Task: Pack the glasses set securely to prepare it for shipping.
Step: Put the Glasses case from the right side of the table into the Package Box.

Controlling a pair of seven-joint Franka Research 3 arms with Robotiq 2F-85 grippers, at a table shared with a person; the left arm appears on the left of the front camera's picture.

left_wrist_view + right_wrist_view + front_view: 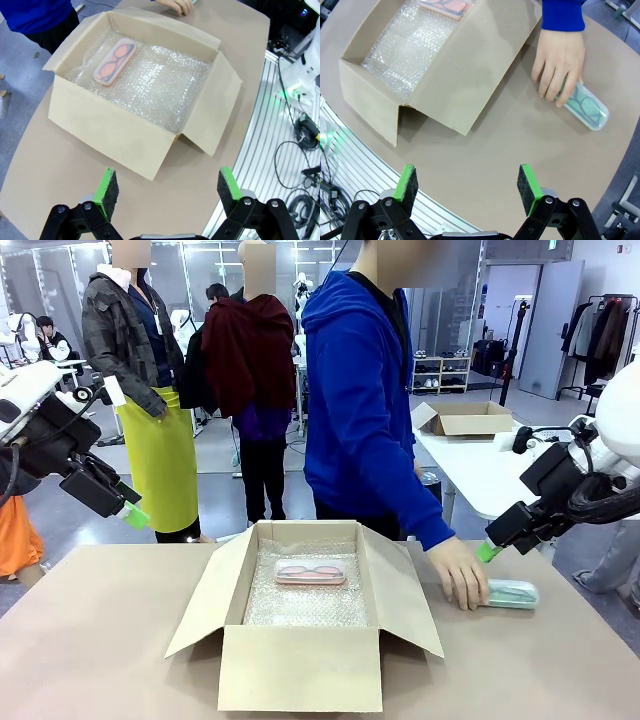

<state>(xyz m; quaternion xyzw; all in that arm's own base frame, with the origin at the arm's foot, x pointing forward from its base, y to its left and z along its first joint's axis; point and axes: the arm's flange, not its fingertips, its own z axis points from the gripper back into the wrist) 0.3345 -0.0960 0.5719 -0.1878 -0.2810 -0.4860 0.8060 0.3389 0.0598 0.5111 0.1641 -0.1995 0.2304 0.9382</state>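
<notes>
A pale pink glasses case (310, 573) (114, 61) (446, 7) lies on bubble wrap at the far end inside the open cardboard box (300, 665) (115, 135) (465, 85). The mint green case (513, 593) (585, 107) lies on the table right of the box, with a person's hand (462, 575) (559, 67) resting on its near end. My left gripper (135, 512) (164, 187) hangs open, high at the left, away from the box. Above the green case, my right gripper (488, 550) (468, 185) stands open and empty.
The person in a blue hoodie (365, 400) stands at the far side, reaching over the table's right part. The box flaps (205, 595) (400, 590) spread outward on both sides. Bare tabletop (90, 640) lies left of the box; the table edge (240, 165) runs close by the box.
</notes>
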